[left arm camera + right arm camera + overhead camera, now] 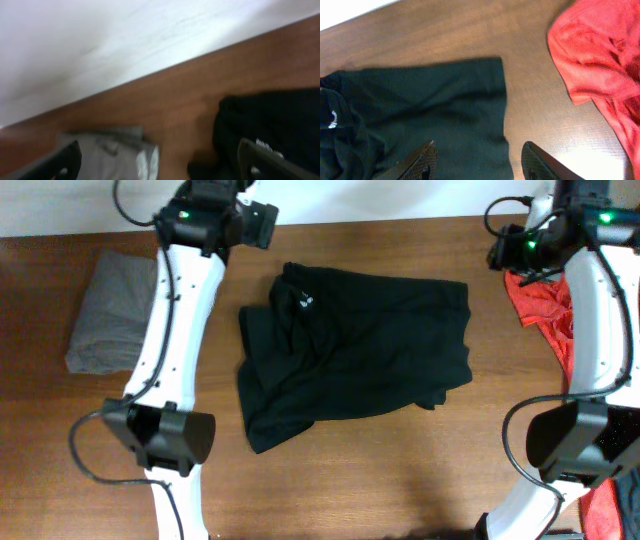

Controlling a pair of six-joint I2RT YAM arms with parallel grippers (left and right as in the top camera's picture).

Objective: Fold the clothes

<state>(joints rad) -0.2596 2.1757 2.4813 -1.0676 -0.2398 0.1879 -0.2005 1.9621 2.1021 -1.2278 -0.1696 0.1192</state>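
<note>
Overhead: black T-shirt [360, 350] lies rumpled at desk [400, 480] centre; folding not begun. Both the left gripper [157, 156] and right gripper [477, 161] stand spread, empty. Next, probably: pinch edges, flatten.

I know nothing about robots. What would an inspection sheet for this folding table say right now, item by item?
Surface: brown wooden table, bare wood around the clothes.
Job's things: crumpled black short-sleeved T-shirt mid-table, not neatly folded, white neck label showing.
Clutter: grey folded garment at the left; bunched red shirt at the right.
Grippers: left gripper open, empty; right gripper open, empty, above the T-shirt's edge.
Cables: black cables loop by both arm bases.
Surroundings: white wall behind the table.
</note>
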